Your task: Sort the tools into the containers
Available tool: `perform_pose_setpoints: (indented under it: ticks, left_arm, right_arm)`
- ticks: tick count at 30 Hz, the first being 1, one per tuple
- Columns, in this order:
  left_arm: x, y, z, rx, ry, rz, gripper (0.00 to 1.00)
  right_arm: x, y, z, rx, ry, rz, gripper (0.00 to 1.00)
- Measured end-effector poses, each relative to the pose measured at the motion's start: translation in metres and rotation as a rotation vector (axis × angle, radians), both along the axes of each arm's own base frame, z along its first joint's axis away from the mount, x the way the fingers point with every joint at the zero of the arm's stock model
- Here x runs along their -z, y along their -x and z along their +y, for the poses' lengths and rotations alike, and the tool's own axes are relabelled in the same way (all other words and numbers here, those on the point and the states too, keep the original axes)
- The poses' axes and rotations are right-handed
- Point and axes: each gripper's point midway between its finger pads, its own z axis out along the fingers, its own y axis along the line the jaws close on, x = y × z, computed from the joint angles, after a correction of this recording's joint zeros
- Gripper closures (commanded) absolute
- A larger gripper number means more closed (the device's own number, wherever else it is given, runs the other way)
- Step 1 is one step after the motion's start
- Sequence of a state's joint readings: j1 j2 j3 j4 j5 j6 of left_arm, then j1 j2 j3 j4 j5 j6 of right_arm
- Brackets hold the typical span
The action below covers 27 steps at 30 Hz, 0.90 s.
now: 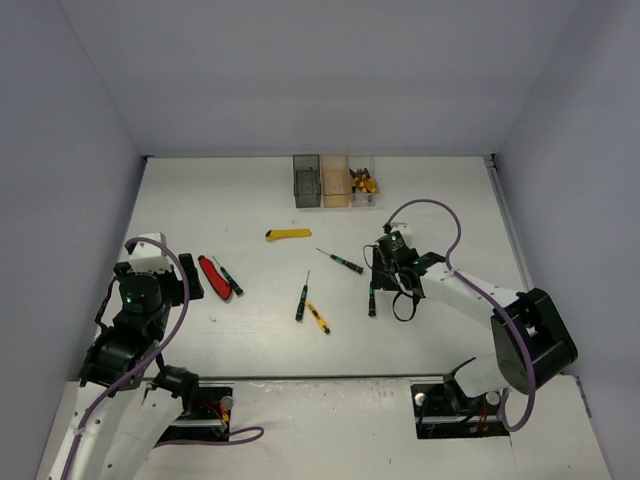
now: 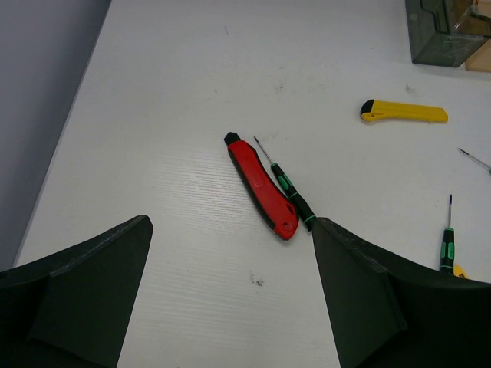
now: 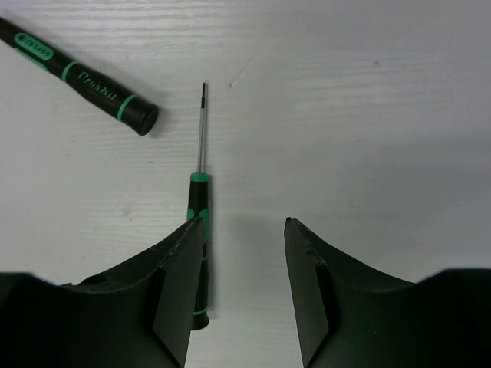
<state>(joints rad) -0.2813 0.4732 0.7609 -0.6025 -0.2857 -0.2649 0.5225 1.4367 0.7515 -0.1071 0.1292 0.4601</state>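
**Fig.** R gripper is pointing down at the table, jaws standing spread w/ only bare surface in most of the gap. The black-green screwdriver is lying lengthwise along the inner edge of the left-in-view finger; its handle is running partly under that finger's tip and its shaft is pointing away from the wrist; it is sitting off-centre and is not being pinched; contact w/ the finger cannot be told. A second screwdriver is lying obliquely at upper left of the same view, clear of the jaws.

L gripper is holding its jaws wide apart, empty. The red-handled cutter is lying ahead of the gap, beyond the fingertips, w/ a thin screwdriver just beside it on the right; the yellow utility knife is lying farther off, to the right.

Overhead: smoky grey bin, orange bin & clear bin are standing in a row at the far side; the clear bin is holding pliers. A mid-table screwdriver and a small yellow utility knife are lying between the arms.
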Motion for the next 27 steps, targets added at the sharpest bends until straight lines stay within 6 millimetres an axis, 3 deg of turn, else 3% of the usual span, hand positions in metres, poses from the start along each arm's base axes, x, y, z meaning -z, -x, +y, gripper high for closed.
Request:
perform_pose_setpoints:
  ticks: [7,18,27]
  left_arm:
    - [0.0,0.0,0.0,0.0,0.001,0.0,0.18]
    - [0.001,0.0,-0.001,0.004,0.001,0.003,0.18]
    - [0.001,0.0,-0.001,0.007,0.003,0.004,0.18]
  right_arm:
    - [-0.011,0.006,0.009,0.045,-0.085,-0.057,0.58]
    - [0.006,0.02,0.027,0.03,-0.118,-0.026,0.66]
    - [0.026,0.026,0.024,0.052,-0.09,0.009,0.77]
